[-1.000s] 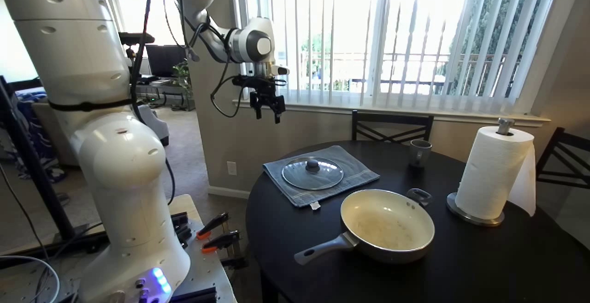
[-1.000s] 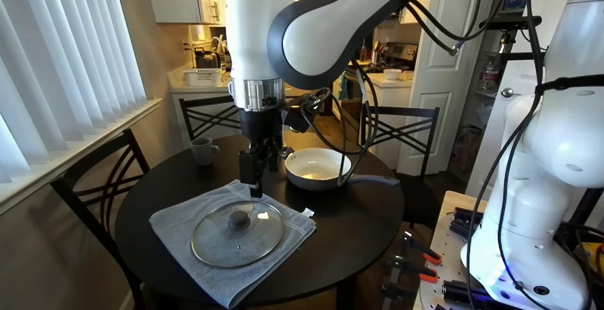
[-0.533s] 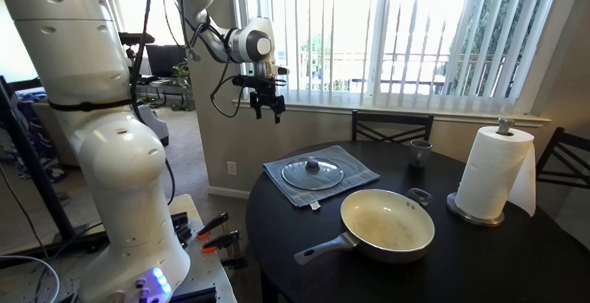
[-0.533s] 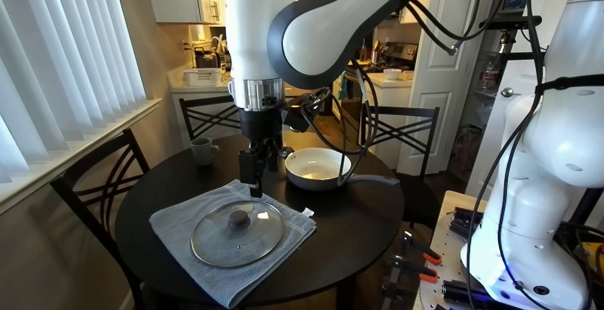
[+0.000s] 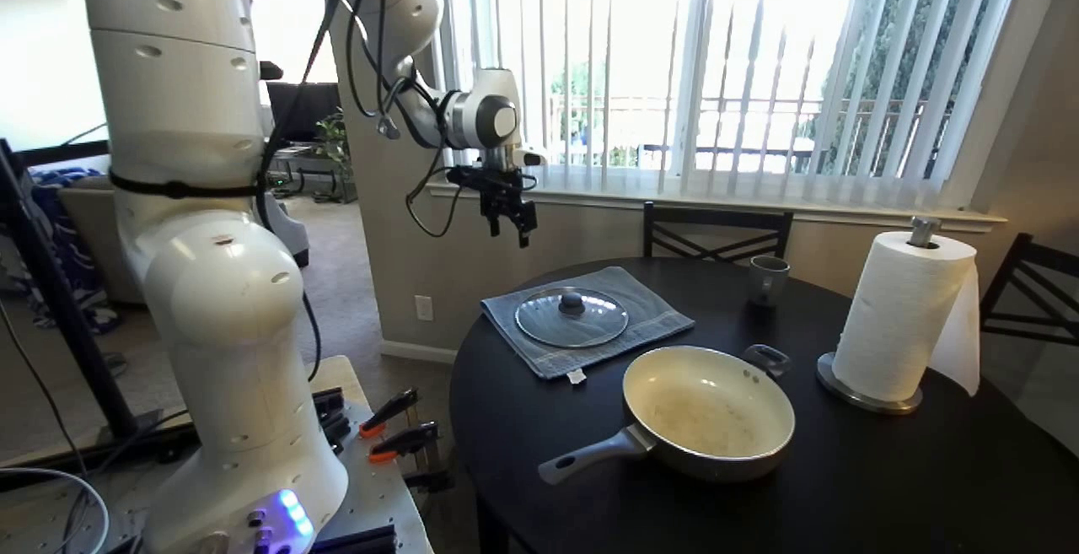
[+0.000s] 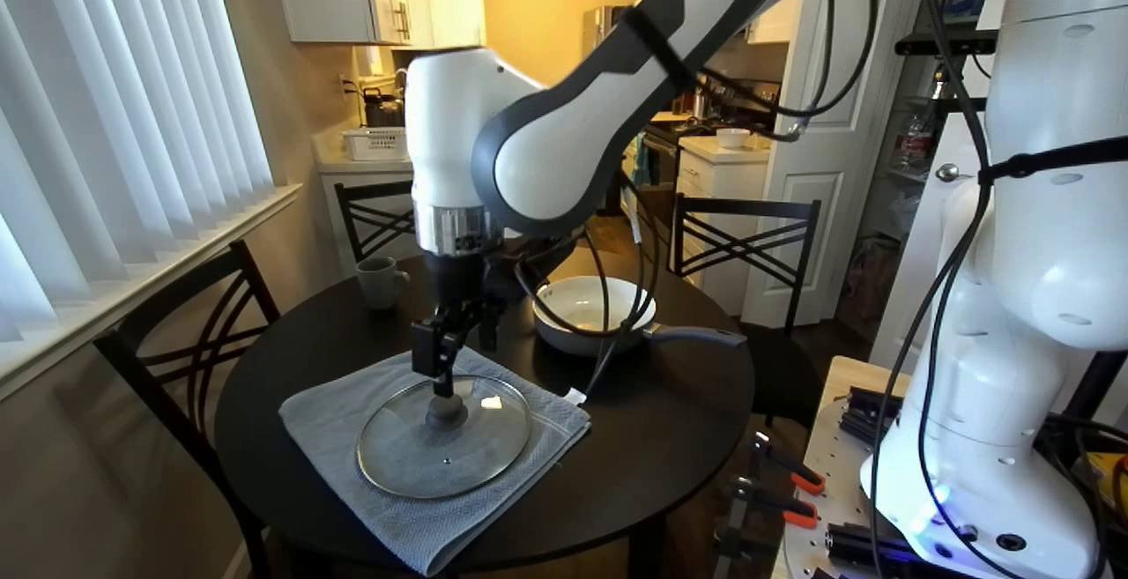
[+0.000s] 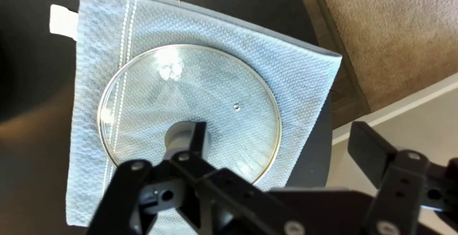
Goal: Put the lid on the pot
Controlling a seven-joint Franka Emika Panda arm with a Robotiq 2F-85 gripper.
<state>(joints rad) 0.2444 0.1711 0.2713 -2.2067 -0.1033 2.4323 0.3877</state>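
The claw is hovering above the lid, clear of it, its 2 fingers standing wide apart and holding nothing. In the wrist view, 1 finger is partly hiding the lid's knob. The lid is lying knob up on a folded cloth; the pan is sitting near the cloth on the same dark table.

Dark round table with cloth, pan, mug, paper-towel stand.

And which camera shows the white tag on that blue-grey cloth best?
The wrist view: the white tag looks largest there, with nothing in front. Both exterior views show it too, but only small.
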